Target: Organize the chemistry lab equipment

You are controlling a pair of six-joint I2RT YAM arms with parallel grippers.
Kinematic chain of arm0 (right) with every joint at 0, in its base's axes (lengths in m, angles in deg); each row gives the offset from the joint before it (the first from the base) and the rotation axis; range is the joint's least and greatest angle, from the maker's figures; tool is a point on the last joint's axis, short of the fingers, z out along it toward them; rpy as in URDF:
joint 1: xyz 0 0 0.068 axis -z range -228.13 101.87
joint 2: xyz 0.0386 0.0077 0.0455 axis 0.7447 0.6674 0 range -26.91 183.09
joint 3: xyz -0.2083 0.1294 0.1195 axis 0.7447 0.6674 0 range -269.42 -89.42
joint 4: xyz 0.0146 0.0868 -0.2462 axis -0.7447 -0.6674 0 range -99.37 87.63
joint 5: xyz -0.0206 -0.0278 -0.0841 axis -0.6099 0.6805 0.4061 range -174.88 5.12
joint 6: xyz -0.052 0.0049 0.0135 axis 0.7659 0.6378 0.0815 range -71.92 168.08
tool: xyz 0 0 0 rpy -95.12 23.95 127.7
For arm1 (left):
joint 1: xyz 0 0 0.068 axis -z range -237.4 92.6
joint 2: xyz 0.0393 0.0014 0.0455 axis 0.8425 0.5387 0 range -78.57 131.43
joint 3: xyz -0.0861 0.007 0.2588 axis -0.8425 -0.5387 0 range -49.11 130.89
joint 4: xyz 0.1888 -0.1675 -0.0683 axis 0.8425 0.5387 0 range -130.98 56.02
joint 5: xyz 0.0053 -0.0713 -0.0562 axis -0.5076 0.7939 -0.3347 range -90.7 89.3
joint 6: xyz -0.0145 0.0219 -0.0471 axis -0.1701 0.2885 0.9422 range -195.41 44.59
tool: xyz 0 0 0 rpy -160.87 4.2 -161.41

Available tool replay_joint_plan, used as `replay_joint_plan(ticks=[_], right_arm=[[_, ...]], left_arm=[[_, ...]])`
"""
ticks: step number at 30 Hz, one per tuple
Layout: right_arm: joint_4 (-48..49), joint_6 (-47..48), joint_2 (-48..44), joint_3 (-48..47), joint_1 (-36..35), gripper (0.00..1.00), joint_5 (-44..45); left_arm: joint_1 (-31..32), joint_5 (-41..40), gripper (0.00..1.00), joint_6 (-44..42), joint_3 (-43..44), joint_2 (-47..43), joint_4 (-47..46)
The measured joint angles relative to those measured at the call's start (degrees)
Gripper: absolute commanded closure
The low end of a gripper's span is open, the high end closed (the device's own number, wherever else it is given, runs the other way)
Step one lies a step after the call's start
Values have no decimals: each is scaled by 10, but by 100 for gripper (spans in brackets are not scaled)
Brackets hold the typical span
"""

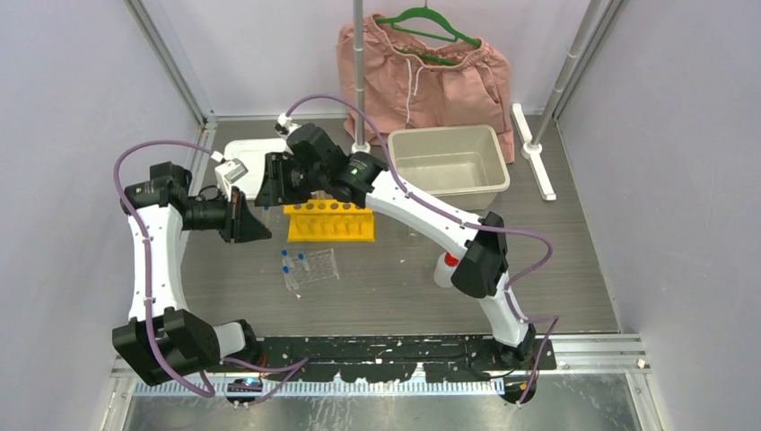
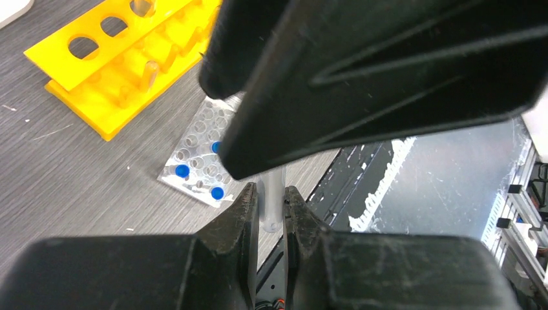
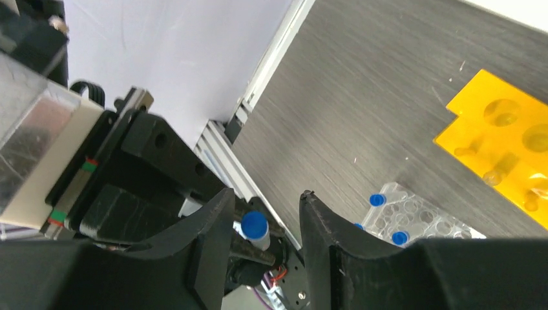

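Left gripper [image 2: 270, 195] pinches blue-capped tube [image 3: 255, 226]; right gripper [image 3: 266, 199] jaws apart

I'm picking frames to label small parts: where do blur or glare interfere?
Top external view: evenly lit, sharp. Left wrist view: the right gripper looms dark and soft-edged up top; the scratched metal sheet reflects pale light. Right wrist view: the small blue-capped clear tube is crisp.

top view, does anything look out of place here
Yes: pink shorts on a green hanger hang at the back, behind the beige bin. Clothing looks odd next to the yellow rack and other lab gear.
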Motion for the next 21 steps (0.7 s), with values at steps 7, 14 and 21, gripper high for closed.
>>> replay_joint_plan(ticks=[7,14,21], right_arm=[[-42,17,0,-5,0,60,-38],[-62,20,7,-23,4,72,-59],[-70,20,15,-38,5,75,-75]], left_arm=[[5,-18,100,0,-3,0,-13],[12,-27,100,-5,-9,-3,-16],[13,-34,100,-13,-14,-15,-20]])
